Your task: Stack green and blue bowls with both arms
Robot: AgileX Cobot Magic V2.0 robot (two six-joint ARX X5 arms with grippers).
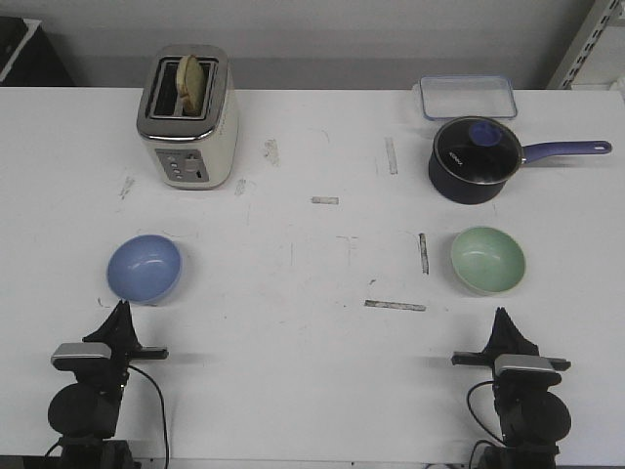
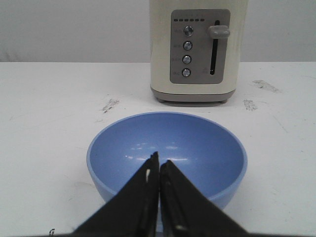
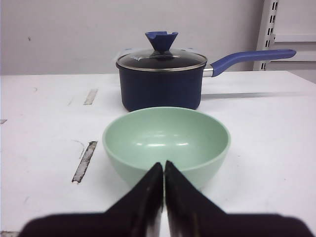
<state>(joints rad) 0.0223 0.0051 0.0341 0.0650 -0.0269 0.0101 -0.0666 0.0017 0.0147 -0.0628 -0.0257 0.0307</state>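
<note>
1. Fingers on both arms are pressed together and empty: left fingers point(image 2: 159, 170), right fingers point(image 3: 164, 173).
2. You have the blue bowl point(image 1: 145, 269) just ahead of the left, the green bowl point(image 1: 487, 259) ahead of the right.
3. Bowls sit well apart on the desk point(image 1: 322, 362); nothing is grasped or stacked yet.
</note>
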